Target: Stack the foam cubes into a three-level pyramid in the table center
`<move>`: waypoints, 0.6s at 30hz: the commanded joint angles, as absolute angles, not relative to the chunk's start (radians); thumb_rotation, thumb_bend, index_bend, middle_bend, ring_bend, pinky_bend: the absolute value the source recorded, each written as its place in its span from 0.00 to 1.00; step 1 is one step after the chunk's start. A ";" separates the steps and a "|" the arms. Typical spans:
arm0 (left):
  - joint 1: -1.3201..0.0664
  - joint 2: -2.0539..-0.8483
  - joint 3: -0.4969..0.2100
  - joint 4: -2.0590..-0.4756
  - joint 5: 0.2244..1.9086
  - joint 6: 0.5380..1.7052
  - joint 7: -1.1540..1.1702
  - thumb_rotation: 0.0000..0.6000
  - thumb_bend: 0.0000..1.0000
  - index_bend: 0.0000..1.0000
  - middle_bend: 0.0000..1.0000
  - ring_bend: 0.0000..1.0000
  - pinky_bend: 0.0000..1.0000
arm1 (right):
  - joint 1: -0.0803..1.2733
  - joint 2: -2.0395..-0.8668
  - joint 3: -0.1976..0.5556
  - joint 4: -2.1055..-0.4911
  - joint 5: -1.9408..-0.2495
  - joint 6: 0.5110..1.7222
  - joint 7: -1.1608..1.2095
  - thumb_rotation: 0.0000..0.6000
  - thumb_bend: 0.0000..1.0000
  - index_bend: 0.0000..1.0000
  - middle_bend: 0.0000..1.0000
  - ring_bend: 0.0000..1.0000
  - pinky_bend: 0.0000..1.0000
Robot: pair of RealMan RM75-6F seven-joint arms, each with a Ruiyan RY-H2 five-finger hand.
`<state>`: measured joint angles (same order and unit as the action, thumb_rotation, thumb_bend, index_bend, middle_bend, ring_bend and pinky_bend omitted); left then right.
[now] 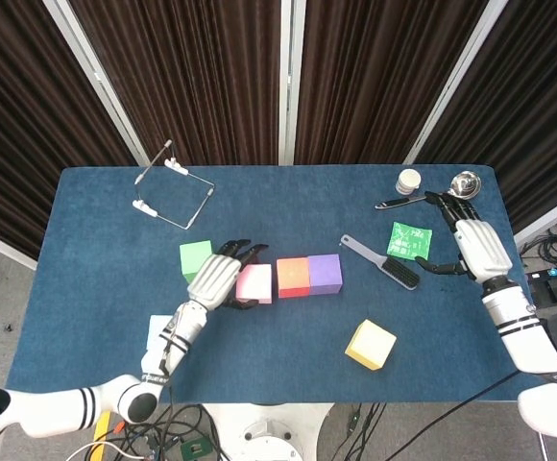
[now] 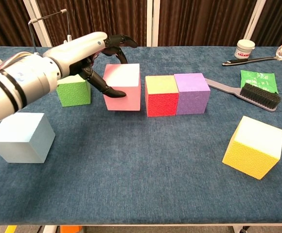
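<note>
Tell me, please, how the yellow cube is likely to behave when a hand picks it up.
The yellow cube is probably light and slightly squashy, being foam with a textured side that should resist slipping. Its flat faces make rolling unlikely. It lies skewed to the table's edge, so the hand may need turning to meet opposite faces.

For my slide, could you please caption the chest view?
Left hand holds the pink cube beside the red cube and purple cube.

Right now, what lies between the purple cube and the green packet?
The black-bristled brush lies between the purple cube and green packet, clearest in the head view.
</note>
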<state>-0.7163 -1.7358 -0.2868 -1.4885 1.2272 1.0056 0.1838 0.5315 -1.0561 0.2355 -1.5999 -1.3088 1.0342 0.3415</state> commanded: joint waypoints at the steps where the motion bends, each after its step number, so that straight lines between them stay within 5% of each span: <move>1: -0.735 -1.755 -0.300 -1.446 1.200 0.988 0.158 1.00 0.24 0.14 0.44 0.09 0.12 | 0.531 -1.054 0.236 -1.599 -1.311 1.034 0.346 1.00 0.13 0.00 0.12 0.00 0.00; 18: -0.796 -1.798 -0.347 -1.351 1.059 0.862 0.028 1.00 0.24 0.14 0.44 0.09 0.10 | 0.540 -1.046 0.238 -1.585 -1.315 1.017 0.363 1.00 0.13 0.00 0.12 0.00 0.00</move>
<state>-0.7905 -1.7945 -0.3440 -1.3576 1.0614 0.8680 0.0352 0.5403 -1.0456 0.2383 -1.5855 -1.3146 1.0168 0.3627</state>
